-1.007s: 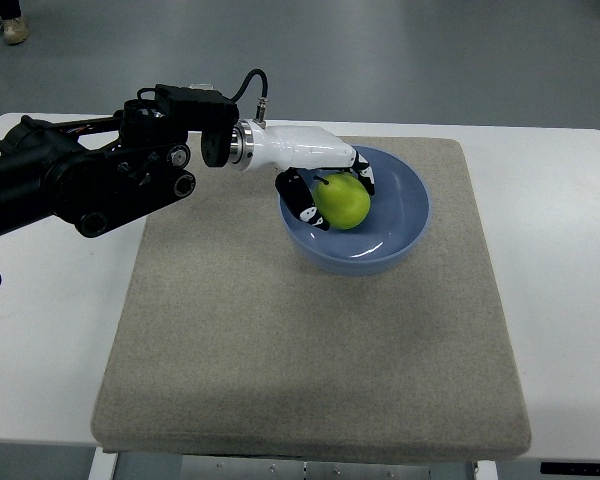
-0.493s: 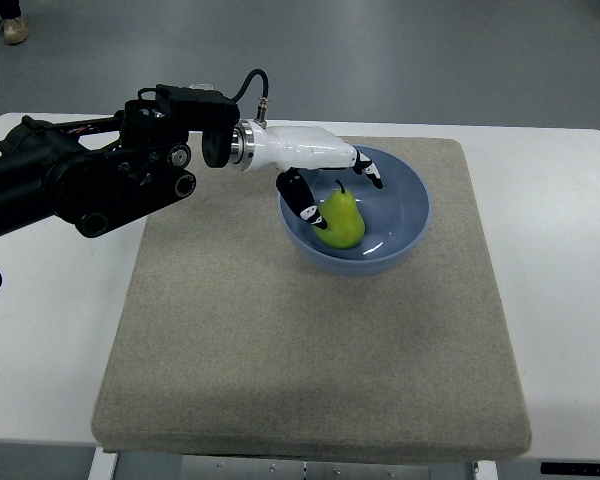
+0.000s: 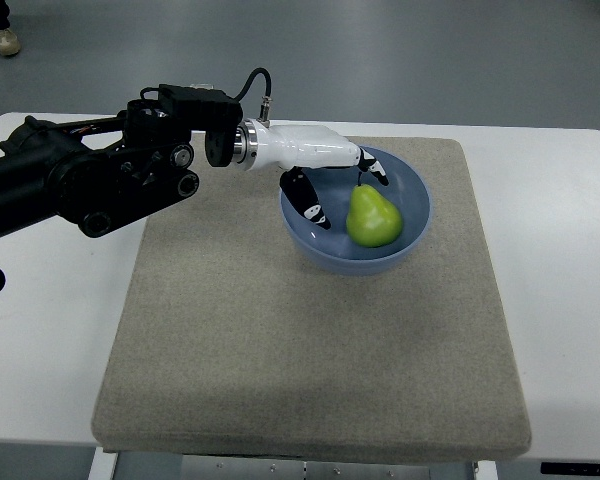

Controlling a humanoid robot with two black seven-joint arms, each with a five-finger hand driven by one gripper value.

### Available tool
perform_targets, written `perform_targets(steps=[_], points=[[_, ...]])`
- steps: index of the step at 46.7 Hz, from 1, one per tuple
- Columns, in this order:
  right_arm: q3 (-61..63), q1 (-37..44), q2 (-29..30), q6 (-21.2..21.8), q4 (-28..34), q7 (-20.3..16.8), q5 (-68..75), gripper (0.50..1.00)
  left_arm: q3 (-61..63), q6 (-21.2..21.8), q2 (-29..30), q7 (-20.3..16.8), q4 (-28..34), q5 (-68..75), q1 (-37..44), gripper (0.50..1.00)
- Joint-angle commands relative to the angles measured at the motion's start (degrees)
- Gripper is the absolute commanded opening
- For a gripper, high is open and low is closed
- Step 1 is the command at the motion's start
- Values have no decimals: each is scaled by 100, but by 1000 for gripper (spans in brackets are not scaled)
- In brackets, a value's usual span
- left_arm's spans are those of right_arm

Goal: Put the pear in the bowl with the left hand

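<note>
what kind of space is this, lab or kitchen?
Looks like a lab or test room, not a kitchen: a plain white table with a grey mat, bare grey floor beyond, and only a pear in a blue bowl as props.

Pear (image 3: 373,217) in bowl (image 3: 415,190), bowl on mat (image 3: 310,350).

Left hand (image 3: 325,180), fingers spread

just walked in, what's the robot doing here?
The left hand is over the far-left rim of the blue bowl, fingers open and holding nothing. The green pear sits inside the bowl, clear of the fingers. The bowl rests on a grey mat on the white table. No right arm shows.
</note>
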Motion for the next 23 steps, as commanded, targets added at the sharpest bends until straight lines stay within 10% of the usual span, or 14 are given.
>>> perform_targets(steps=[1,23], points=[[0,0,0,-7,4,1,0,926,-98,167,0,9,126,-55,-9,885],[0,0,0,2,4,1,0,926,-274,739,88,35,1717,-1522,-97,883]])
